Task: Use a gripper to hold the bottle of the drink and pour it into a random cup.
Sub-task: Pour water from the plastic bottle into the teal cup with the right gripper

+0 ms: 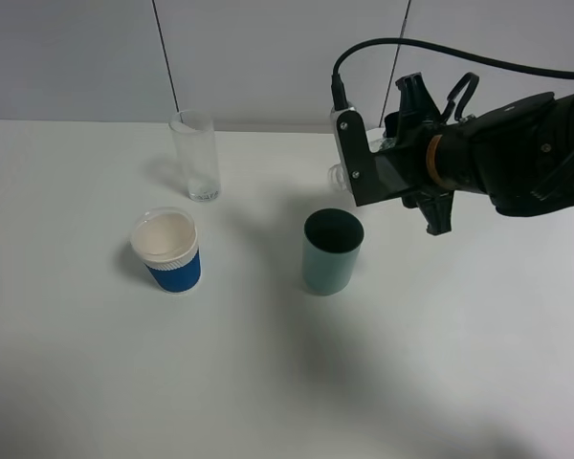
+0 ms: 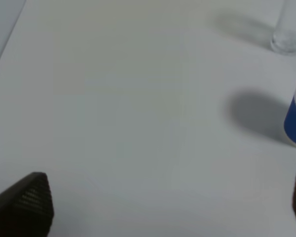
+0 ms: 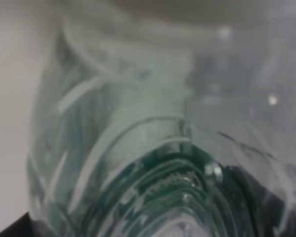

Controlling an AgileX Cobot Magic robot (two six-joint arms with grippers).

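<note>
Clear thin plastic, probably light, slick and easily crushed, the bottle of the drink (image 3: 138, 163) hangs tipped just above and behind the teal cup (image 1: 331, 253), clenched in the right tool (image 1: 390, 164), best held gently around its labelled middle

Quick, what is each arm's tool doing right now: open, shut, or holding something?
The left tool is open and holds nothing.
The right tool is closed on the bottle.
</note>
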